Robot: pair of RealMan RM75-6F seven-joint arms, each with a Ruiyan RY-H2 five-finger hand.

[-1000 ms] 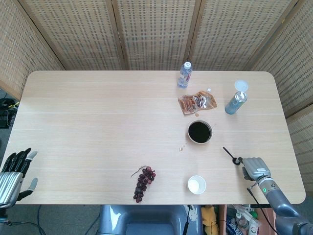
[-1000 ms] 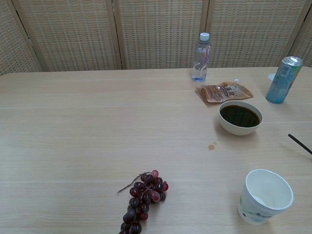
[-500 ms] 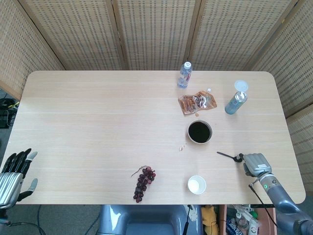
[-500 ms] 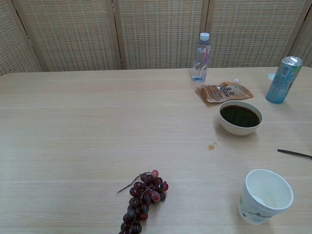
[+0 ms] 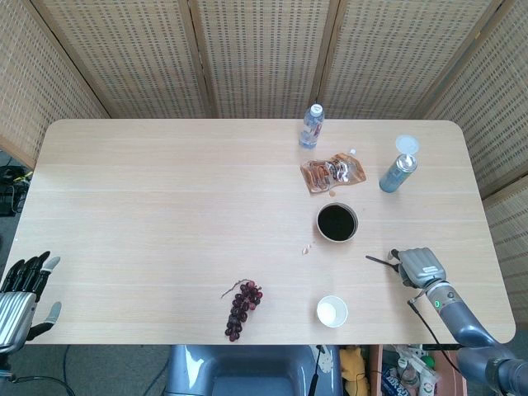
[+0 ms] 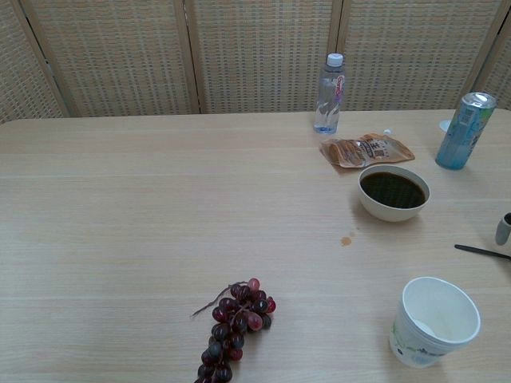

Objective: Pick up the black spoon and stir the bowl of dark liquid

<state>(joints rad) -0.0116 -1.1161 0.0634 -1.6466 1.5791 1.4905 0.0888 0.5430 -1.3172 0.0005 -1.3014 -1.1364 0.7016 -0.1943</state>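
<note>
The black spoon (image 5: 378,260) lies flat on the table at the right, its thin handle (image 6: 481,251) pointing left. My right hand (image 5: 421,266) sits over the spoon's far end and hides it. Only one fingertip (image 6: 503,229) shows in the chest view, a little above the handle, so I cannot tell whether the hand grips the spoon. The pale bowl of dark liquid (image 5: 337,223) (image 6: 393,191) stands up and to the left of that hand, apart from it. My left hand (image 5: 21,289) hangs off the table's front left corner, fingers apart and holding nothing.
A water bottle (image 5: 312,125), a snack pouch (image 5: 332,174) and a teal can (image 5: 398,173) stand behind the bowl. A white paper cup (image 5: 332,311) (image 6: 433,321) sits near the front edge by the spoon. Dark grapes (image 5: 241,308) lie at the front middle.
The spoon swung from pointing up-left to lying nearly level, then stayed put. My right hand moved left over it, and a fingertip now shows in the chest view.
</note>
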